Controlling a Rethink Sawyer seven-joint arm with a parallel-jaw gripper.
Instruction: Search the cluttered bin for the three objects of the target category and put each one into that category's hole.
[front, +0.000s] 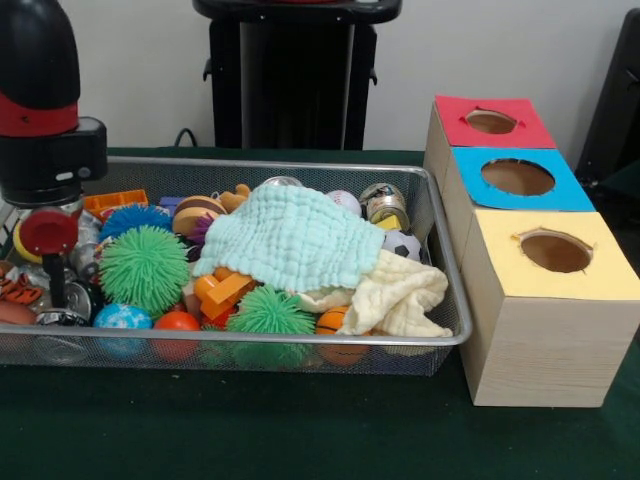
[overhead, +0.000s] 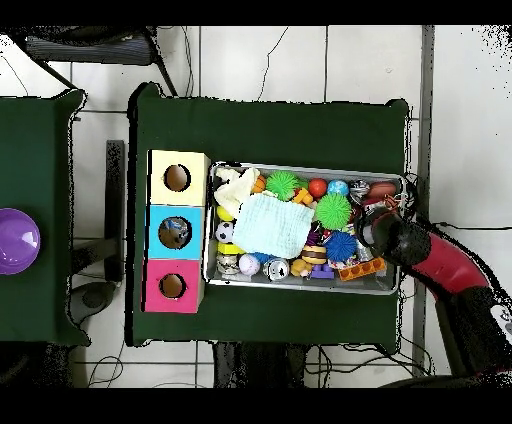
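A wire-mesh bin (front: 330, 166) (overhead: 300, 288) holds a jumble of toys. A mint cloth (front: 290, 235) (overhead: 272, 224) lies over the middle, with a cream cloth (front: 400, 295) (overhead: 235, 185) beside it. Around them are green spiky balls (front: 145, 265) (front: 268, 310), a blue spiky ball (front: 135, 217), orange blocks (front: 225, 292), a basketball (front: 335, 322), a soccer ball (front: 402, 244) and a small jar (front: 383, 203). My gripper (front: 55, 295) (overhead: 378, 222) reaches down into the bin's end farthest from the boxes, among small toys. Toys hide its tips.
Beside the bin stand three wooden boxes in a row, each with a round hole on top: red (front: 455, 115) (overhead: 158, 285), blue (front: 470, 190) (overhead: 160, 232), yellow (front: 600, 275) (overhead: 160, 165). A purple bowl (overhead: 15, 240) sits on a separate table.
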